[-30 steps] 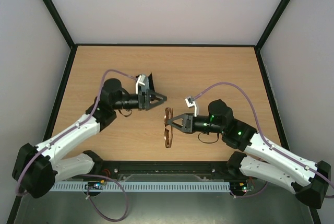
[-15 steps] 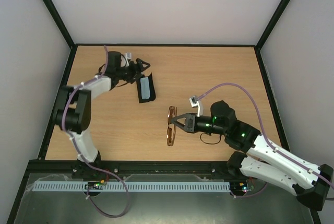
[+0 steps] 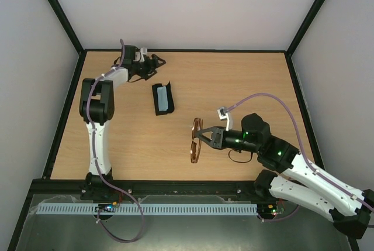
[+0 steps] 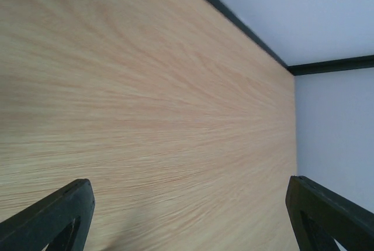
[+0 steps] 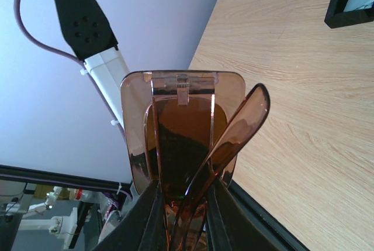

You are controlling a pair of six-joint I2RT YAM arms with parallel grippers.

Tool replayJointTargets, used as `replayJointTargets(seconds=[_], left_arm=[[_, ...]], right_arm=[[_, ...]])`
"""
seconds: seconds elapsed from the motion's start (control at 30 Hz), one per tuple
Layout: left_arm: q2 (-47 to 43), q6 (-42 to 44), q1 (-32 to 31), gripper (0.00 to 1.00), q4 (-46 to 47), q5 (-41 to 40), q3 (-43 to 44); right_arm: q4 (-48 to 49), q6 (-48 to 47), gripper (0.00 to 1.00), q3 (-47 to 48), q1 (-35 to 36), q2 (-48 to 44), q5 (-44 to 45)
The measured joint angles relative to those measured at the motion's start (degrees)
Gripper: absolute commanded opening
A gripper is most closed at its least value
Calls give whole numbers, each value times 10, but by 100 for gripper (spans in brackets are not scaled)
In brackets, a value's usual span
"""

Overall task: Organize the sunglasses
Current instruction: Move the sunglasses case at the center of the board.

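Carrying the folded sunglasses (image 3: 193,152) to the open black case (image 3: 163,99) probably needs a slow, level move. The right gripper (image 3: 201,138) pinches them near the middle of the table (image 3: 251,81); the left gripper (image 3: 156,64) stands wide open, far off.

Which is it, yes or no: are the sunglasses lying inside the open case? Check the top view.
No: the right gripper holds the sunglasses, clearly apart from the open case.
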Motion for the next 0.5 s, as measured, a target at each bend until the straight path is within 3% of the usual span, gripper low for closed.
replayJointTargets(seconds=[0.3,0.5], left_arm=[[76,39,19,91,-115,9,75],[55,59,13,90,-112,18,37]], right_arm=[[-17,1,10,0,0,-15,6],[-19,5,10,0,0,-22,6]])
